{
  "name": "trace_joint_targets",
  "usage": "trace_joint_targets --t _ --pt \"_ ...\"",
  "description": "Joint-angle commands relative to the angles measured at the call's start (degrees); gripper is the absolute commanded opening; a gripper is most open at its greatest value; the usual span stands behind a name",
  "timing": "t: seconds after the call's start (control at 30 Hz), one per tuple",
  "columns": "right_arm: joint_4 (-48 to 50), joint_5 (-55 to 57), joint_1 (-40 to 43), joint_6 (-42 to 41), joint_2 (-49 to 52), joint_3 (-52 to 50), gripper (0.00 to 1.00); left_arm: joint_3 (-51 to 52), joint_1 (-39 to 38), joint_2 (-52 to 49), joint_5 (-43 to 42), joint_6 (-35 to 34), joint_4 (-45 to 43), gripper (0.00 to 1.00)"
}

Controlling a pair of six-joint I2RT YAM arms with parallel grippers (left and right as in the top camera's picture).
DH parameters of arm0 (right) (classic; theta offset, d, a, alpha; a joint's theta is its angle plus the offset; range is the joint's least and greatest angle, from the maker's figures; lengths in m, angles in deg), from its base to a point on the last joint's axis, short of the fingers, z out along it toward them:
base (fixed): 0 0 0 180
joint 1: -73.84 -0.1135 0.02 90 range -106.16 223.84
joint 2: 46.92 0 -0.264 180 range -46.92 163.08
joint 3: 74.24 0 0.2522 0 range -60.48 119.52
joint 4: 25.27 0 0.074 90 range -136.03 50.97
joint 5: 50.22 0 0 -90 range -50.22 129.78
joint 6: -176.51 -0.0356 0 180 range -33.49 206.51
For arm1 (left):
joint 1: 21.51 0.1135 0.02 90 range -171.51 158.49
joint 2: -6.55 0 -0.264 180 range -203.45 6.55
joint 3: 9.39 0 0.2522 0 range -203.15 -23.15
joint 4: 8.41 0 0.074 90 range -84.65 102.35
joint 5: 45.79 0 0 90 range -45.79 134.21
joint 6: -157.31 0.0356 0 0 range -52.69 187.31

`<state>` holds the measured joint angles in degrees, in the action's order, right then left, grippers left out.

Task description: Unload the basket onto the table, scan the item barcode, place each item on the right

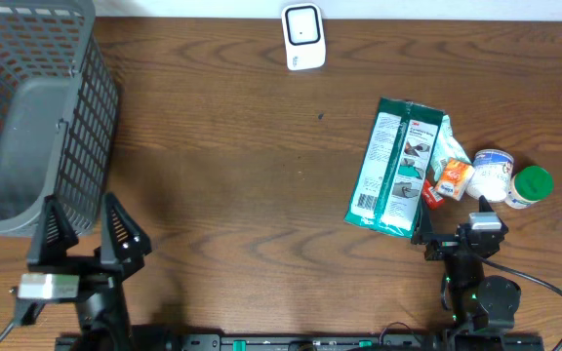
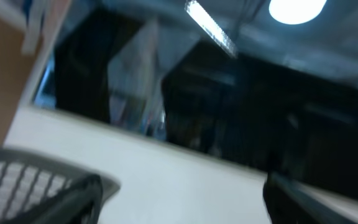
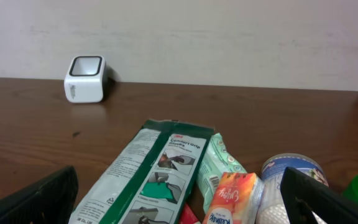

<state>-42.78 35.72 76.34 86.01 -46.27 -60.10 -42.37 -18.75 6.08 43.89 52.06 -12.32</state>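
L gripper (image 1: pixel 83 210) hangs at near left, jaws wide, nothing btwn them, close to the grey basket (image 1: pixel 37 117); its cam looks up at ceiling lights. R gripper (image 1: pixel 453 210) is at near right, jaws wide, empty. Green pack (image 1: pixel 395 168) lies flat on the table (image 1: pixel 232 146) just beyond the R fingers, touching a pale green packet. White tub (image 1: pixel 492 174) & green-cap bottle (image 1: pixel 532 185) are further right. White scanner (image 1: pixel 303 37) stands far centre, well apart from the pack.

The 2 arms are held above the table, left gripper (image 1: pixel 88 232) and right gripper (image 1: pixel 454 222) each with fingers spread wide, empty.
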Motion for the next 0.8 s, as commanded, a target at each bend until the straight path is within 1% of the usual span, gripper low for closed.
trace_joint_targets --t 0.0,0.07,0.3,0.47,0.67,0.77 --pt "-0.3 0.3 0.3 -0.7 -0.3 -0.1 0.99 8.1 -0.9 0.3 -0.7 -1.5 -6.9 0.85" --pt "-0.3 0.3 0.3 -0.7 -0.3 -0.1 0.99 11.4 -1.0 0.3 -0.7 -3.1 -7.7 0.85" --pt "-0.3 0.3 0.3 -0.7 -0.3 -0.1 0.99 19.0 -1.0 0.3 -0.7 -3.1 -7.7 0.84" --pt "-0.3 0.3 0.3 -0.7 -0.3 -0.1 0.99 19.0 -0.9 0.3 -0.7 -3.0 2.6 0.84" --pt "-0.3 0.3 0.3 -0.7 -0.3 -0.1 0.99 19.0 -0.9 0.3 -0.7 -3.0 21.6 0.85" --pt "-0.3 0.3 0.3 -0.7 -0.3 -0.1 0.99 19.0 -0.9 0.4 -1.8 1.4 21.7 0.85"
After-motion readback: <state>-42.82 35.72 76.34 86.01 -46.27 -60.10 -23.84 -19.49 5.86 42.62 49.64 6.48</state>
